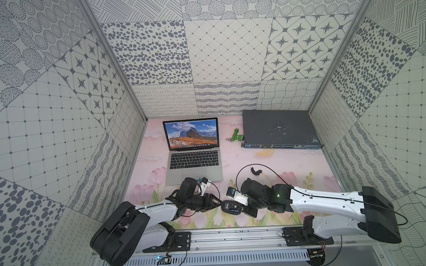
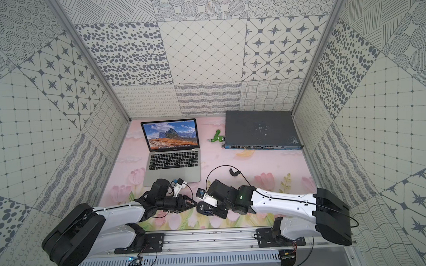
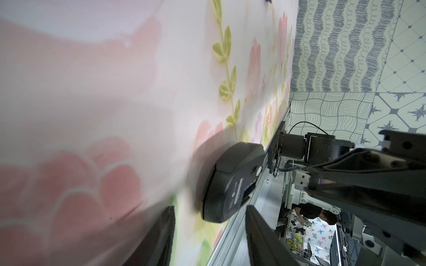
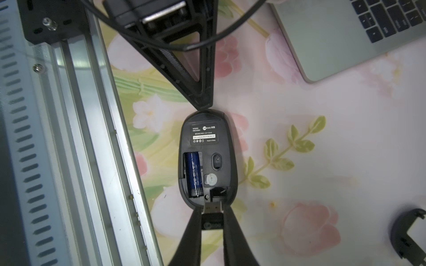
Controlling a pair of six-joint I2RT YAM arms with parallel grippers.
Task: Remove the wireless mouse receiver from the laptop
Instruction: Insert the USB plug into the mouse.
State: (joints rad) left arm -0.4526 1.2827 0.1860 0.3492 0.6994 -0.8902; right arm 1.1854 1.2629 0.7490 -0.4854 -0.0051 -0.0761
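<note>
We see the right gripper [image 4: 212,210] clamped on the wireless mouse receiver [image 4: 212,223], its plug at the slot of the upturned mouse [image 4: 207,159], away from the laptop [image 4: 334,46]. The left gripper [image 3: 208,207] has its jaws apart around the mouse's opposite end.

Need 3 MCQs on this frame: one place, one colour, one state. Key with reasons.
1. The green plug lies: A) between laptop and grey switch box; B) on the keyboard; C) atop the box.
2. The battery in the upturned mouse is: A) red; B) blue; C) yellow.
3. The receiver is: A) plugged into the laptop; B) loose on the mat; C) pinched by the right gripper at the mouse.
Key: 1 A, both top views show it in that gap; 2 B, the right wrist view shows its blue casing; 3 C, jaws close on its black body.
</note>
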